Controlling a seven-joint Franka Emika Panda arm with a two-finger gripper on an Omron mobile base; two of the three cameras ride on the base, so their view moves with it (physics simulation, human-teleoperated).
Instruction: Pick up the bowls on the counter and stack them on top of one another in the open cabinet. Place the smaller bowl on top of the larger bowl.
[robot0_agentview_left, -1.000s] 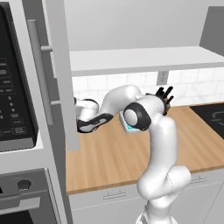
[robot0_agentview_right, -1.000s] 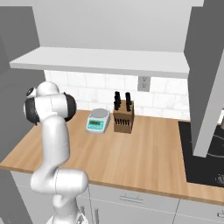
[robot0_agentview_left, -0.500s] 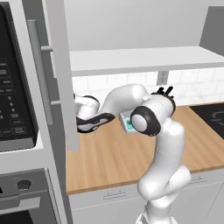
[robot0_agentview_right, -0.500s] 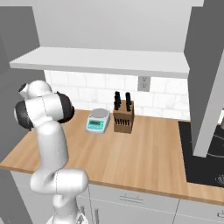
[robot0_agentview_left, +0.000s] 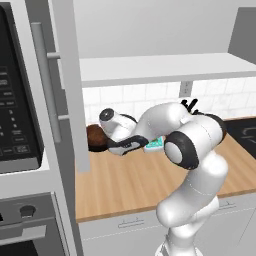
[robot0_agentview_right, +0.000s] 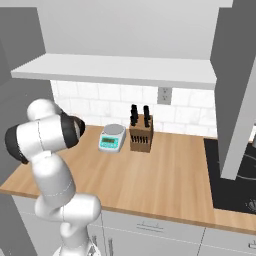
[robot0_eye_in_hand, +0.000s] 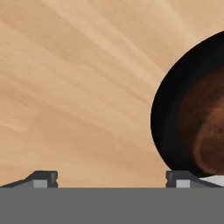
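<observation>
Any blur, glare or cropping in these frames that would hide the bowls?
Hand view: soft, upscaled wood grain; glossy black round bowl cropped at right edge, its inside reflecting reddish-brown. Left base view: reddish-brown round bowl partly hidden behind the grey cabinet door. Right base view: even, shadowless lighting.
</observation>
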